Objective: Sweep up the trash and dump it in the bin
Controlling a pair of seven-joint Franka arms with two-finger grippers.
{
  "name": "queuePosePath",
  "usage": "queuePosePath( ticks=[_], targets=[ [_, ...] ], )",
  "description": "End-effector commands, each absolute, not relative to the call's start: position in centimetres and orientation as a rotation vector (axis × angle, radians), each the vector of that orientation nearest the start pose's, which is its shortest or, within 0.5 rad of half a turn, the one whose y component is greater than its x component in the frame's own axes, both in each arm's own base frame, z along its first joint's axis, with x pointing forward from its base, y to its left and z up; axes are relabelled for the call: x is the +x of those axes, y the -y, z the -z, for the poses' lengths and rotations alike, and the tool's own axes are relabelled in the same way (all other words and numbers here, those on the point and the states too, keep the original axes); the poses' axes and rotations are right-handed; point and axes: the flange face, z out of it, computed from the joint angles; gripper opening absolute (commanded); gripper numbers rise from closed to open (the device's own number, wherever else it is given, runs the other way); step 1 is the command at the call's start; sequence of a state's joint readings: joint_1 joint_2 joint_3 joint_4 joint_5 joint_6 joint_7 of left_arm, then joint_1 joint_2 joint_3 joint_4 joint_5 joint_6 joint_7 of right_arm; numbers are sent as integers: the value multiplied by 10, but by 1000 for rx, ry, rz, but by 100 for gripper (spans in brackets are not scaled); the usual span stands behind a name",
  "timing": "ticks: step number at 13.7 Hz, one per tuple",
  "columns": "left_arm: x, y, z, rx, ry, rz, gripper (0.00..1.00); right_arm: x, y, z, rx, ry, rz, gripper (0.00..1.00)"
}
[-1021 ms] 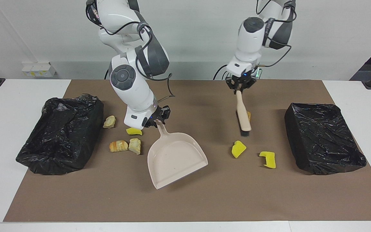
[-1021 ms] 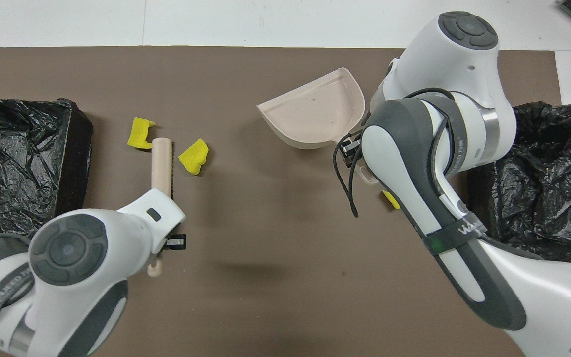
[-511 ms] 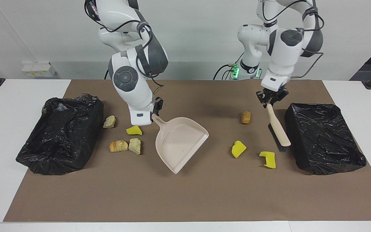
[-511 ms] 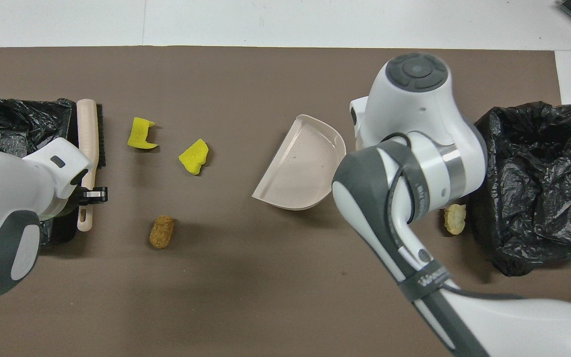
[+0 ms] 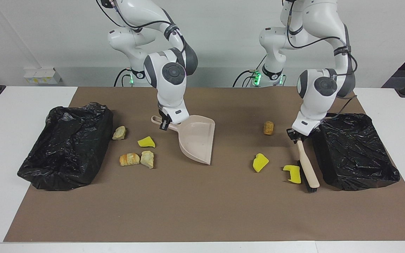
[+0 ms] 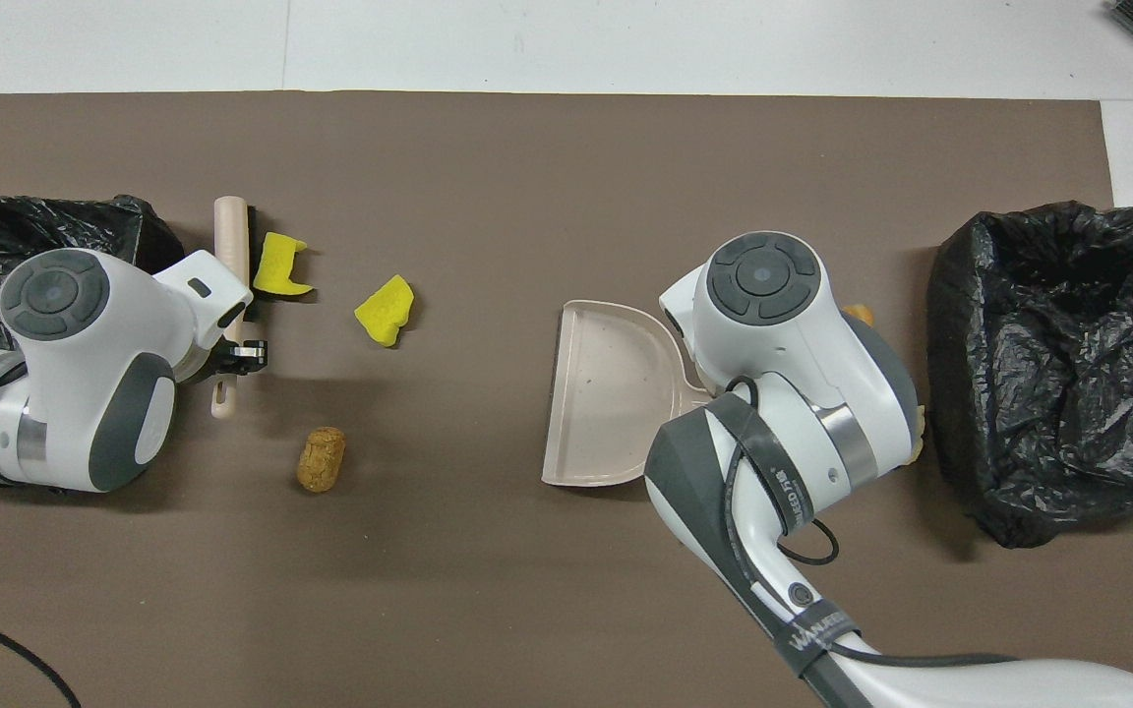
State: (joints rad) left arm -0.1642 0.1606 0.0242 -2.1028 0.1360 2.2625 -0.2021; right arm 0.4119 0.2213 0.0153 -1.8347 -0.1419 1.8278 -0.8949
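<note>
My left gripper (image 5: 298, 136) is shut on the handle of the beige brush (image 5: 308, 168), whose bristles touch a yellow sponge scrap (image 5: 293, 174) beside the bin (image 5: 355, 151) at the left arm's end. Another yellow scrap (image 5: 260, 162) and a brown lump (image 5: 268, 127) lie close by. My right gripper (image 5: 166, 123) is shut on the handle of the beige dustpan (image 5: 197, 140), its mouth turned toward the brush. More trash lies near the second bin (image 5: 65, 144): a tan lump (image 5: 119, 133), a yellow scrap (image 5: 146, 142), a bread-like piece (image 5: 129, 159) and a tan chunk (image 5: 147, 159).
Both bins are lined with black bags and stand on the brown mat (image 5: 202, 211), one at each end of the table. In the overhead view the right arm covers its gripper and most of the scraps near the bin (image 6: 1058, 364).
The left arm swung the brush out beside its bin, then lowered it against the yellow scrap. The right arm pulled back toward the robots and turned the dustpan's mouth toward the brush.
</note>
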Motion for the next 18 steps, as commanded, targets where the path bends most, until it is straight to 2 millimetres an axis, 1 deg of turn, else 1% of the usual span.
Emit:
queuePosePath(
  ticks=[1,2,3,4,6,7,9,11,12,14,15,18],
  targets=[
    [562,83,-344,-3019,-86,23,0,537,-231,-397,-2444,2093,-369,0],
    [556,91,-342,-3017,-116,10,0,539,-231,-396,-2448,2096,-348,0],
    [549,110,-340,-3015,-172,4,0,540,-230,-396,-2448,2096,-345,0],
    [542,134,-341,-3018,-225,4,0,539,-231,-396,-2444,2099,-345,0],
    [526,172,-341,-3022,-321,-7,0,538,-231,-396,-2444,2098,-347,0],
    [515,191,-342,-3032,-359,-13,0,538,-232,-396,-2442,2099,-346,0],
    [485,228,-342,-3018,-478,-33,0,537,-235,-397,-2444,2100,-343,0],
    [462,258,-349,-2980,-527,-130,0,536,-235,-396,-2444,2095,-349,0],
    [462,267,-357,-2975,-505,-148,0,536,-235,-397,-2448,2092,-347,0],
    [462,267,-373,-2980,-426,-150,0,535,-235,-397,-2449,2081,-349,0],
    [462,263,-385,-2991,-358,-134,0,535,-235,-396,-2449,2081,-343,0],
    [458,243,-409,-2994,-103,-150,0,535,-235,-397,-2447,2080,-345,0]
  ],
)
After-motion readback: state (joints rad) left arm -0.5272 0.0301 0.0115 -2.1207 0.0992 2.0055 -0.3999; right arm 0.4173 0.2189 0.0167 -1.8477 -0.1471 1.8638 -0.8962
